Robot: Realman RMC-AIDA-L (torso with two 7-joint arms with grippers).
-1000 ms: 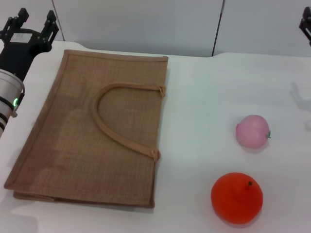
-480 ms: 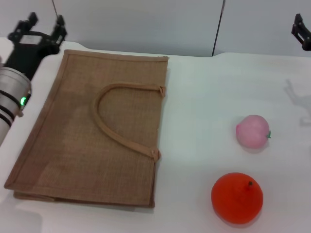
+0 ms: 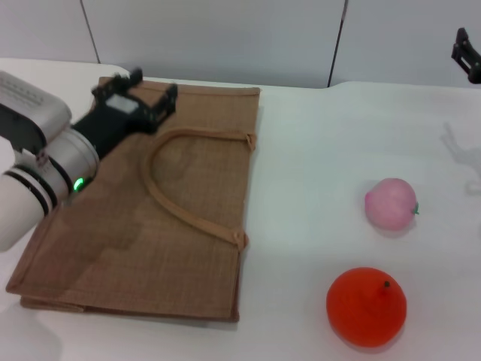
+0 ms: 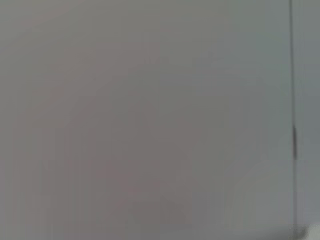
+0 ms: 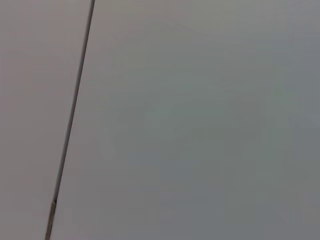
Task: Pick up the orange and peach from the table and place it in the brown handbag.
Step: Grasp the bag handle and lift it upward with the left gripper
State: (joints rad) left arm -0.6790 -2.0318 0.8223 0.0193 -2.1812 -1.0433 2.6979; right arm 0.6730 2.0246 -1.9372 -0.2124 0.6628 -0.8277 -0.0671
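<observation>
The brown handbag (image 3: 143, 203) lies flat on the left of the white table (image 3: 316, 150), one strap handle curving across its top face. My left gripper (image 3: 154, 84) is open and empty, above the bag's far left corner. The peach (image 3: 390, 204) sits on the table to the right of the bag. The orange (image 3: 366, 306) sits nearer to me, at the front right. My right gripper (image 3: 467, 54) shows only partly at the far right edge, high above the table. Both wrist views show only a grey wall.
A grey panelled wall (image 3: 225, 37) stands behind the table's far edge. Bare tabletop lies between the bag and the two fruits.
My left arm has swung in from the far left corner to over the bag's far left part. The right gripper has stayed near the far right edge. The fruits and bag have not moved.
</observation>
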